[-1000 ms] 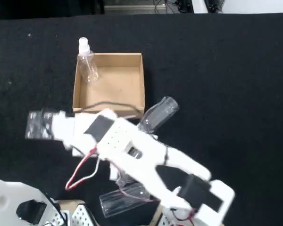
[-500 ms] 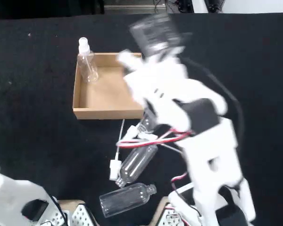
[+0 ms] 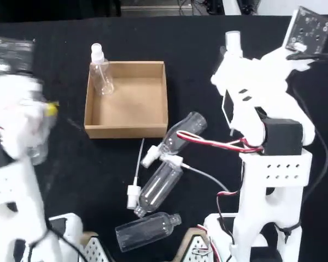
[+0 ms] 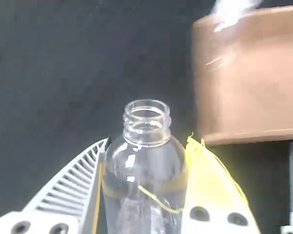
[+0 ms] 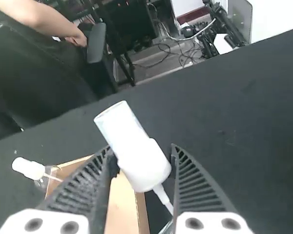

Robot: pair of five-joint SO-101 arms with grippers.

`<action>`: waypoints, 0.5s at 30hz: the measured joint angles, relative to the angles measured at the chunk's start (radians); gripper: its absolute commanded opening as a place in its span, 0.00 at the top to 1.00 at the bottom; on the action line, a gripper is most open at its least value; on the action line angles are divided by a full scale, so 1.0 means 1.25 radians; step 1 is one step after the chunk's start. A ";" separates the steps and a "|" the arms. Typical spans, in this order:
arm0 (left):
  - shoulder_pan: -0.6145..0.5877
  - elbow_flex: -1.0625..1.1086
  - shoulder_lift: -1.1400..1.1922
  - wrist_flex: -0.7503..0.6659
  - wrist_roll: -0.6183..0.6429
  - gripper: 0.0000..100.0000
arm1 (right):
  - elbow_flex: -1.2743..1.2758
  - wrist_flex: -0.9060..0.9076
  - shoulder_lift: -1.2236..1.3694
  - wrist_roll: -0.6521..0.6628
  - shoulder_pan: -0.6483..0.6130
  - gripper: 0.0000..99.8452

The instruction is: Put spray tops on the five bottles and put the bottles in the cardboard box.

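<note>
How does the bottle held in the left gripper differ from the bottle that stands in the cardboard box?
The held bottle has an open neck with no top; the boxed bottle wears a white spray top. The held bottle sits between the fingers of the left gripper, outside the cardboard box; the boxed bottle stands in a corner of it, with no gripper on it. Both are clear and look empty.
</note>
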 measured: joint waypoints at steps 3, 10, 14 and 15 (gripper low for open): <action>0.152 0.050 -0.060 -0.039 0.042 0.97 | -0.033 0.000 0.000 -0.005 -0.001 0.91; 0.379 0.257 -0.184 -0.153 0.172 0.97 | -0.185 0.060 0.000 -0.005 -0.001 0.91; 0.448 0.411 -0.311 -0.288 0.216 0.97 | -0.255 0.082 -0.001 -0.047 -0.001 0.91; 0.464 0.455 -0.347 -0.320 0.230 0.97 | -0.261 0.083 -0.001 -0.076 -0.001 0.91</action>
